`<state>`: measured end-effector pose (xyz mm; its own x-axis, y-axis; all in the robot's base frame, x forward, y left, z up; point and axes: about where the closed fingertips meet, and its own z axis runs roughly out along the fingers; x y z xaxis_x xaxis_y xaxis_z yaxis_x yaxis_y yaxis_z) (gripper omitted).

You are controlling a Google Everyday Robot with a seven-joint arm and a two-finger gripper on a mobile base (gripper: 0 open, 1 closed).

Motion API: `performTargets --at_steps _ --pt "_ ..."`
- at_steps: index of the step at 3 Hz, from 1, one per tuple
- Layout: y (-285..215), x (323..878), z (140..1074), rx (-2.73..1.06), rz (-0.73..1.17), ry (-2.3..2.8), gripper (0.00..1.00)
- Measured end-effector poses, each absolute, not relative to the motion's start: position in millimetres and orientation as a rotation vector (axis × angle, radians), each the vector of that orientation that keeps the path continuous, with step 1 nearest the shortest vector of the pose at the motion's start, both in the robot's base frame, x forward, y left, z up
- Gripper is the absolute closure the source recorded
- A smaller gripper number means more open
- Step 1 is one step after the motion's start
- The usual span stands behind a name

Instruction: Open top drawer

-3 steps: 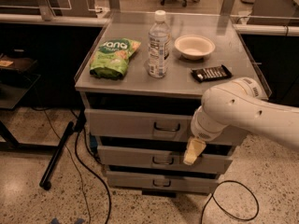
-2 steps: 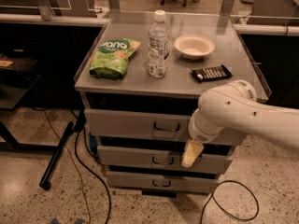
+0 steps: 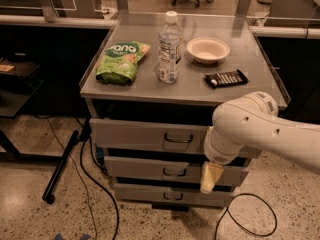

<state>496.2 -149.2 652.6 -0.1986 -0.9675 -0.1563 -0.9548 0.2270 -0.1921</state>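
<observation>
The top drawer [image 3: 145,135] is the uppermost grey metal front of the cart, with a small wire loop handle [image 3: 178,139] at its centre. A dark gap shows between it and the cart's top. My white arm reaches in from the right and covers the drawer's right end. My gripper [image 3: 210,177] hangs below the wrist, pointing down in front of the middle drawer [image 3: 150,170]. It is to the right of and below the top handle and does not touch it.
On the cart's top [image 3: 250,91] lie a green snack bag [image 3: 121,61], a water bottle [image 3: 169,48], a white bowl [image 3: 208,49] and a dark snack bar [image 3: 226,78]. The bottom drawer [image 3: 165,195] is lowest. Cables [image 3: 95,189] and a black pole [image 3: 61,166] lie on the floor at left.
My arm has shifted slightly toward the camera and the gripper has sunk a little in front of the middle drawer. The top drawer has slid out slightly; the things on the cart have not moved.
</observation>
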Motion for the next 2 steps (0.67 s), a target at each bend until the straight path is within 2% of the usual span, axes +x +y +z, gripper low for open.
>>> performTargets --at_steps 1,2 --pt "-160.5 409.3 714.6 -1.822 0.007 2.307 0.00" --pt "-160.5 409.4 714.6 -1.821 0.006 2.307 0.00"
